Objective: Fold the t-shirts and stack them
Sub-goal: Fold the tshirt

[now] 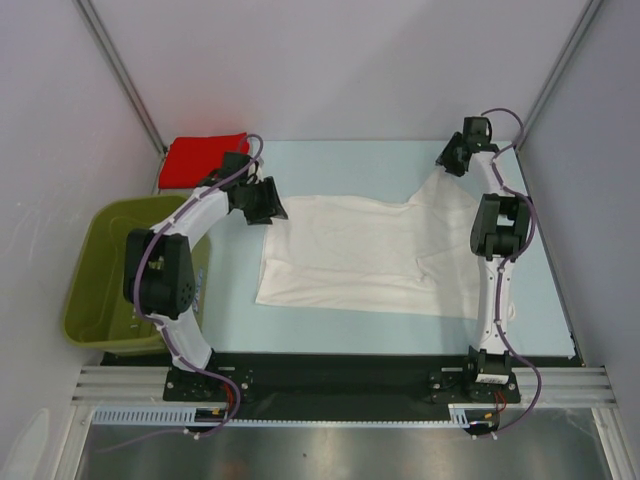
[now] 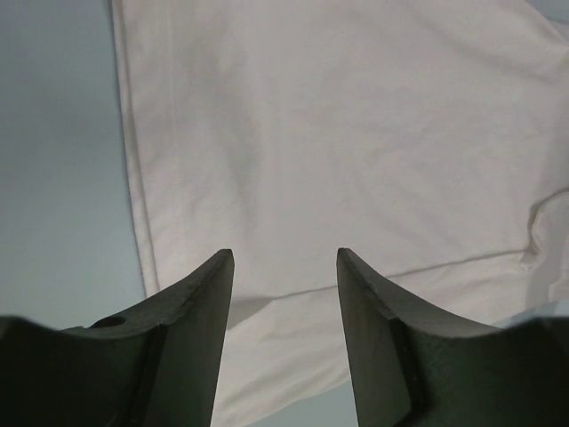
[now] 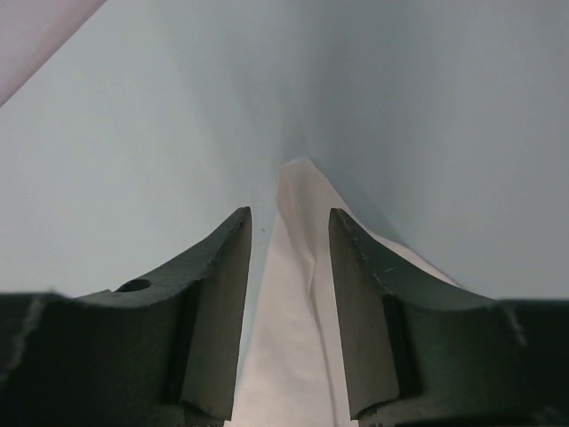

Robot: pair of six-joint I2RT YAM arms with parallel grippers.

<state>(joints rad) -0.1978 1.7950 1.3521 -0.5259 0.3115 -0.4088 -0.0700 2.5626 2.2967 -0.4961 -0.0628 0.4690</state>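
left tool [image 2: 284,252] half-open, empty | right tool [image 3: 289,211] half-open astride white t-shirt [image 3: 289,311] | red t-shirt [image 1: 200,158] partly hidden

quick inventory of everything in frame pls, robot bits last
white t-shirt: 1, white, spread flat mid-table between the arms
red t-shirt: 1, bright red, folded at the table's far-left corner
basket: 1, olive green, at the left, beside the left arm
table: 1, pale blue top, under both shirts
left arm: 1, white and black, base at the near edge, reaching far-left
right arm: 1, white and black, base at the near edge, reaching far-right
left gripper: 1, dark, jaws apart over the white t-shirt's far-left corner
right gripper: 1, dark, jaws apart, a strip of the white t-shirt between them
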